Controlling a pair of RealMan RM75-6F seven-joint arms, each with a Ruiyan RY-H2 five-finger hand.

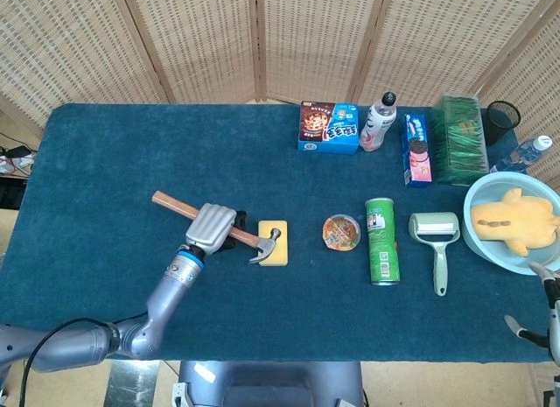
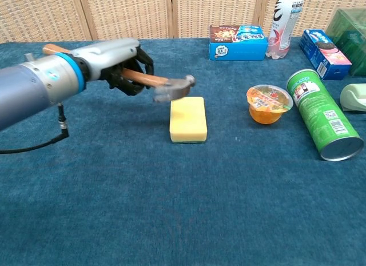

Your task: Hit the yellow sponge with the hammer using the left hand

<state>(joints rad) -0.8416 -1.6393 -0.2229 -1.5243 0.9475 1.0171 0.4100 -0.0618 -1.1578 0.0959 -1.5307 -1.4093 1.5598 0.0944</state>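
Note:
The yellow sponge lies flat on the blue cloth near the table's middle. My left hand grips the wooden handle of the hammer. The hammer's metal head is blurred and hangs just above the sponge's left edge, lifted off it. The handle slants up and away to the left. Of my right hand only a sliver shows at the head view's lower right edge, too little to tell how it stands.
Right of the sponge sit a jelly cup, a green chip can lying down and a lint roller. A blue bowl holds a yellow toy. Boxes and bottles line the far edge.

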